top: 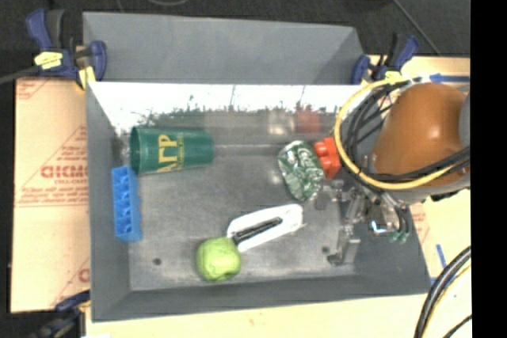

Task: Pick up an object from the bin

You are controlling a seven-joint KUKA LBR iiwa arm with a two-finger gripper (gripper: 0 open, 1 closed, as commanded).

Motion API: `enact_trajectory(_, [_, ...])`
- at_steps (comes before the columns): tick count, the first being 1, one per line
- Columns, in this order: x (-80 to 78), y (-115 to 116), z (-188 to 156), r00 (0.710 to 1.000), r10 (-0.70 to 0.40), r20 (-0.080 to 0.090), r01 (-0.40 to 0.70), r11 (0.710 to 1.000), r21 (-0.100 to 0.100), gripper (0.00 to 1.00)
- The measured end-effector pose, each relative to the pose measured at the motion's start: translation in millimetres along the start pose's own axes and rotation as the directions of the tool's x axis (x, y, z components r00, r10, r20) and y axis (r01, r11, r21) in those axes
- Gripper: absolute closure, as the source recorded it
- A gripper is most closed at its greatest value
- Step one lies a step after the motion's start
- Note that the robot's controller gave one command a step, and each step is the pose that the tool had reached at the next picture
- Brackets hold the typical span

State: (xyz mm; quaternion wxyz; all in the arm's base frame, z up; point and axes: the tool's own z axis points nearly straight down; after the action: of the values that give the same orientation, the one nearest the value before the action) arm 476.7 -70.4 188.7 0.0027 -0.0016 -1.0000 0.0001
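Note:
My gripper hangs low over the bin floor at the right side, with nothing seen in it. Just to its left lies a white flat holder with a black insert, tilted. A crumpled green-and-white packet lies up and to the left of the gripper, with a small orange-red piece beside it, partly under the arm's cables. A light green ball rests near the front wall.
A dark green cup with yellow letters lies on its side at the back left. A blue studded block lies along the left wall. The arm's orange cover and cables hang over the bin's right edge.

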Motion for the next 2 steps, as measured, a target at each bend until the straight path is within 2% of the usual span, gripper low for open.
enact_trajectory(1, [-1.0,0.3,-3.9,1.000,-0.003,0.006,0.003,1.000,0.001,0.00])
enact_trajectory(2, [-34.6,32.4,50.3,1.000,0.021,0.016,-0.021,1.000,0.000,0.00])
